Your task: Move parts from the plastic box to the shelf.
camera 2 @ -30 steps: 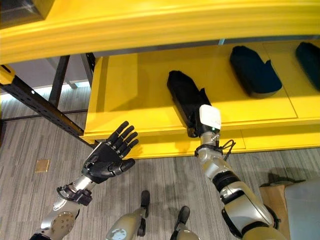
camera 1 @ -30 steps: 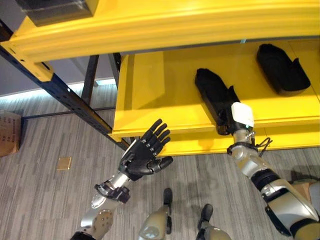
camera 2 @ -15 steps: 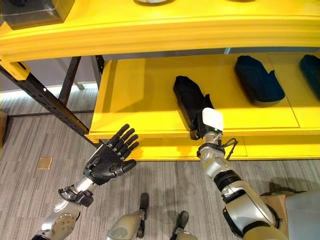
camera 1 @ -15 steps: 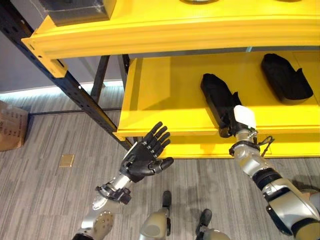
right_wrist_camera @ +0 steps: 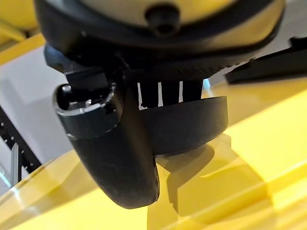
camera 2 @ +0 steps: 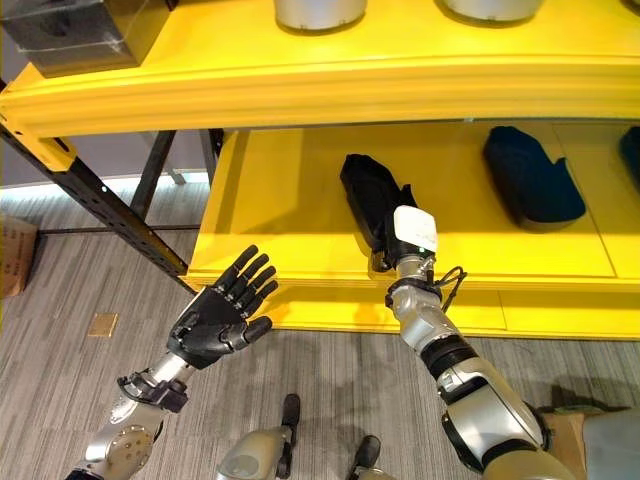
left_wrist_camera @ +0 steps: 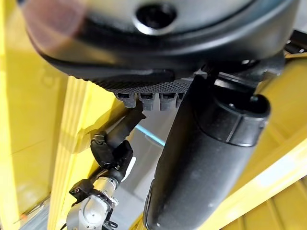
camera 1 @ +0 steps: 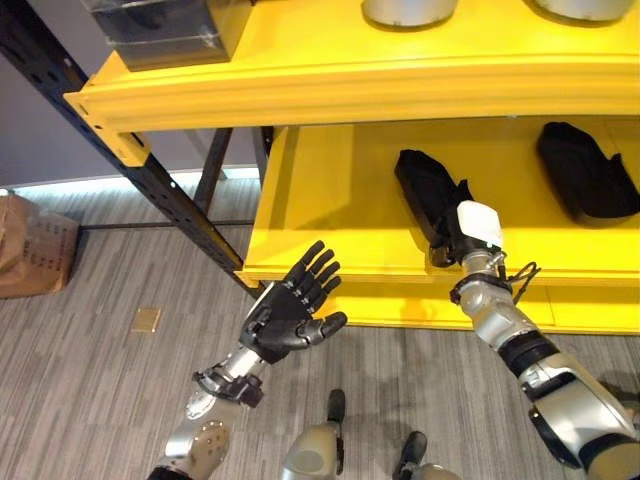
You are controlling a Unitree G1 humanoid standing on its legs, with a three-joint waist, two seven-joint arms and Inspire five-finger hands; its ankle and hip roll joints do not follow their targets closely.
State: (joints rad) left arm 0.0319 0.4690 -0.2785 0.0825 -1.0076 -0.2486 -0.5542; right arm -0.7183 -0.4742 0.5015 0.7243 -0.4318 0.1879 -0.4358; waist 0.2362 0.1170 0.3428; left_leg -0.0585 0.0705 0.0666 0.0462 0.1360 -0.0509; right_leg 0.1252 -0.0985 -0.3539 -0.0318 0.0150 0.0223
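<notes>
Left eye view: one yellow shelf unit with three tiers, on dark uprights over grey striped floor. At the middle tier are two black parts: one part held above it near the front edge, a second part lying on it well apart on the robot's right. Upper tier holds a dark box and two metal cans. One cardboard box stands on the floor. Right hand fingers curl round the near part's front end. Left hand hangs before the shelf, fingers spread, empty.
</notes>
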